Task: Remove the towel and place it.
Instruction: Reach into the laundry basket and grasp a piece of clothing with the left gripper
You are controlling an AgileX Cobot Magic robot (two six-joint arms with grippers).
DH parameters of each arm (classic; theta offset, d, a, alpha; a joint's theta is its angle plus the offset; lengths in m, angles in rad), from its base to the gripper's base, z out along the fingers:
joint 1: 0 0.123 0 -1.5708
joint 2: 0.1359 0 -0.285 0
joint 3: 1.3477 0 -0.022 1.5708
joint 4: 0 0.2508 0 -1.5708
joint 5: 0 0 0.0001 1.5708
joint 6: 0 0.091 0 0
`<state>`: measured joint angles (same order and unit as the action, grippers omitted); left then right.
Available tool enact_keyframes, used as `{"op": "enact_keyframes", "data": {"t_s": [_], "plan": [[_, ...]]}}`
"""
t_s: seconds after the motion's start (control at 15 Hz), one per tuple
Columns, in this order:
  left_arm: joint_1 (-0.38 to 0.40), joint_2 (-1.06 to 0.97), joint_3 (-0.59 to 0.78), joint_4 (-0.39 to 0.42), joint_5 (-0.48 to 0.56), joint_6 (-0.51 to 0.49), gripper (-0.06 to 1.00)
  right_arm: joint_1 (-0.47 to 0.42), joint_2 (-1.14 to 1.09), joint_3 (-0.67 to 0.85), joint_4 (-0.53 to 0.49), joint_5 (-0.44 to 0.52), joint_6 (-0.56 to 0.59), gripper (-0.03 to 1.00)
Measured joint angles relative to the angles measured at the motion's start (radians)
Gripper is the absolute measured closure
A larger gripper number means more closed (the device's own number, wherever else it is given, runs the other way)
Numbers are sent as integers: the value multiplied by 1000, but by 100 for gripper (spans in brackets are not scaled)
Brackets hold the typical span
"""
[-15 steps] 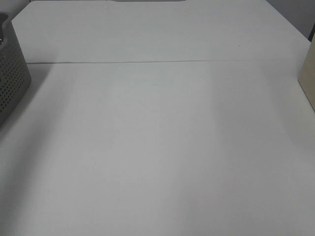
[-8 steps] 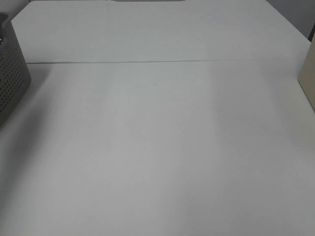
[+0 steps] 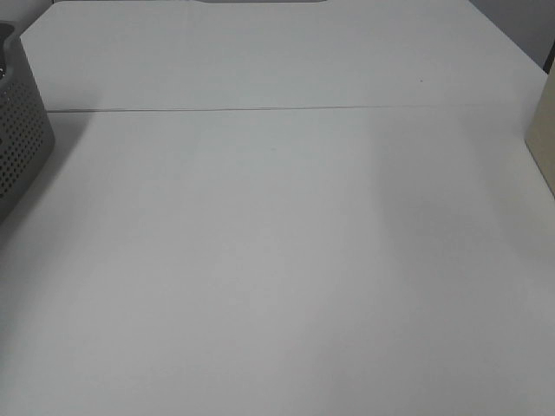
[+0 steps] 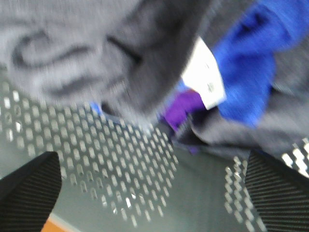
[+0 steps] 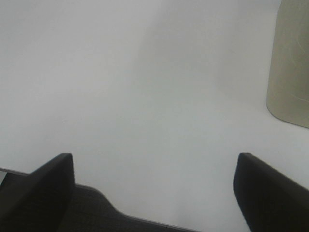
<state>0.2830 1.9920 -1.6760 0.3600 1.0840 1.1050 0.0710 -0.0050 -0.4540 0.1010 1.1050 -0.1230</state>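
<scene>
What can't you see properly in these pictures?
- Basket: cut off by the left edge of the high view, and its inside is hidden there.
- Beige thing: cut off by the right edge of the high view, so I can't tell what it is.
- Towel: blurred in the left wrist view, and its edges run out of the picture.
- Tag: print too blurred to read in the left wrist view.

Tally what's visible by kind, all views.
Grey perforated basket: 1
Beige container: 1
Open grippers: 2, left gripper and right gripper
Grey cloth: 1, blurred, maybe more
Blue cloth: 1
Purple cloth: 1
White tag: 1
Total: 8
</scene>
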Motion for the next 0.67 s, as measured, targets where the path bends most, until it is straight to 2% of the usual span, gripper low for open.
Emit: {"op": "enact_keyframes", "data": {"t_s": [0.13, 0.67], "plan": [[-12, 49, 0, 2, -54, 2, -3, 0, 0, 0, 0, 0, 0, 11], [-16, 105, -1, -2, -72, 21, 2, 0, 0, 0, 0, 0, 0, 11]]}}
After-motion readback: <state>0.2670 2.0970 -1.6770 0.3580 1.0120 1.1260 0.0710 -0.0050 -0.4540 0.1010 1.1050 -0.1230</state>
